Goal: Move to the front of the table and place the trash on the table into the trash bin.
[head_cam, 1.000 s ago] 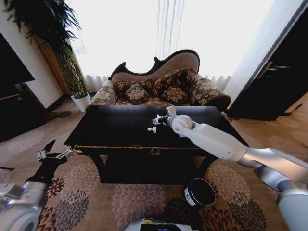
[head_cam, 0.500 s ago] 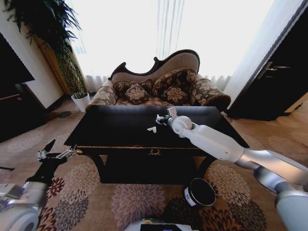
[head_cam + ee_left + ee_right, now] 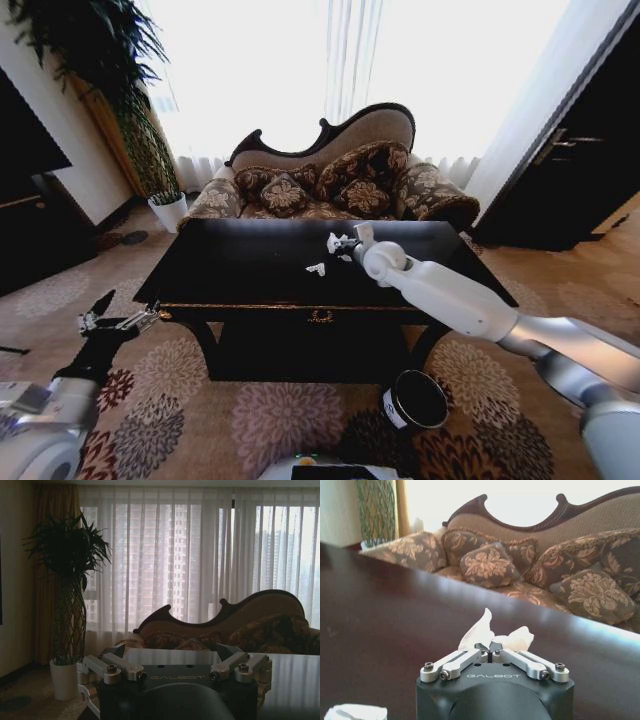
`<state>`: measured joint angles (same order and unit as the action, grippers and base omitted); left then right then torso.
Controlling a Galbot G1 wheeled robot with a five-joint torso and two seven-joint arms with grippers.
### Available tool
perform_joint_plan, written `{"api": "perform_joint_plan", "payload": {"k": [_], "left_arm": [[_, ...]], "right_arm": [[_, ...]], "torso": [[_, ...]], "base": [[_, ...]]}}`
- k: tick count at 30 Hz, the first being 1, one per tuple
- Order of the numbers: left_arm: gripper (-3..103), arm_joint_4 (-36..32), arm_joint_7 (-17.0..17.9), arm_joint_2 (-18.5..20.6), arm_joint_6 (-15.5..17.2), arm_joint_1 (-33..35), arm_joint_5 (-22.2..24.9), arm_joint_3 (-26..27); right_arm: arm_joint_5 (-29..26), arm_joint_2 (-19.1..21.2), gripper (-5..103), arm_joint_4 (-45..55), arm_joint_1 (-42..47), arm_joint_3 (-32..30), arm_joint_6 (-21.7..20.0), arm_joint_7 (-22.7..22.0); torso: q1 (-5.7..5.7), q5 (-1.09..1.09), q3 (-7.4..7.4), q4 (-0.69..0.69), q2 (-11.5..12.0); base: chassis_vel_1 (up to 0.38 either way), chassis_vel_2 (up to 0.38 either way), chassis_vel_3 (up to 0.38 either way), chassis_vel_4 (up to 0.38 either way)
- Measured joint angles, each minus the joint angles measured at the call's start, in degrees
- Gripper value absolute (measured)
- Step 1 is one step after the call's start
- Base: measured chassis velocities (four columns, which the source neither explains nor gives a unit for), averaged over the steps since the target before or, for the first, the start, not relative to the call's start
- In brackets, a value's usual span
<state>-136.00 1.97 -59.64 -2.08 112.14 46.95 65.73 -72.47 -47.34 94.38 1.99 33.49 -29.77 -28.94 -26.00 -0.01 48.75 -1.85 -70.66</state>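
The right arm reaches out over the glossy black tabletop [image 3: 240, 270], and the right gripper [image 3: 337, 243] hangs near the middle of it, toward the far edge by the sofa. Its fingers are clenched on a white paper wad [image 3: 492, 634], which sticks up in two crumpled peaks past the closed fingertips, clear of the dark surface. The word "GALBOT" is printed in pale letters on the black body of this gripper, just under the finger linkages.

A second white paper wad [image 3: 317, 268] lies on the tabletop just beside the gripper, a little nearer the front edge; in the right wrist view a pale wad [image 3: 355, 712] lies on the surface close to the gripper's body. The front edge of the table carries thin gold trim with a small gold ornament at its centre.

The trash bin [image 3: 415, 400], dark with a pale rim and a white label whose writing is too small to read, stands on the patterned carpet [image 3: 280, 420] below the front right corner of the table.

The left gripper [image 3: 120, 322] is parked low beside the front left corner of the table, fingers spread wide and holding nothing; "GALBOT" also shows faintly on its body in the left wrist view [image 3: 176, 672]. A floral-cushioned sofa [image 3: 330, 185] sits behind the table, with a tall potted plant [image 3: 130, 110] at its left.
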Motion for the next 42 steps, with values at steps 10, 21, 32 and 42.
{"api": "perform_joint_plan", "payload": {"k": [10, 21, 32, 42], "left_arm": [[100, 0.0, 0.0, 0.0, 0.0, 0.0, 0.0, 0.0], [100, 0.0, 0.0, 0.0, 0.0, 0.0, 0.0, 0.0], [100, 0.0, 0.0, 0.0, 0.0, 0.0, 0.0, 0.0], [100, 0.0, 0.0, 0.0, 0.0, 0.0, 0.0, 0.0]], "right_arm": [[13.2, 15.4, 0, 13.6, 20.3, -24.6, 2.6, 7.3], [19.8, 10.9, 0, 28.3, 73.3, -78.6, 8.2, 16.3], [32.9, -14.3, 0, 25.8, 101.4, -92.7, 27.8, 26.2], [44.2, -25.9, 0, 10.2, 97.6, -81.5, 38.6, 25.9]], "torso": [[0.00, -0.01, -0.01, -0.06, 0.0], [0.01, 0.01, -0.01, 0.00, 0.0], [0.02, -0.01, -0.01, -0.03, 0.0], [0.01, -0.03, -0.01, -0.02, 0.0]], "base": [[0.000, 0.000, 0.000, 0.000], [0.000, 0.000, 0.000, 0.000], [0.000, 0.000, 0.000, 0.000], [0.000, 0.000, 0.000, 0.000]]}}
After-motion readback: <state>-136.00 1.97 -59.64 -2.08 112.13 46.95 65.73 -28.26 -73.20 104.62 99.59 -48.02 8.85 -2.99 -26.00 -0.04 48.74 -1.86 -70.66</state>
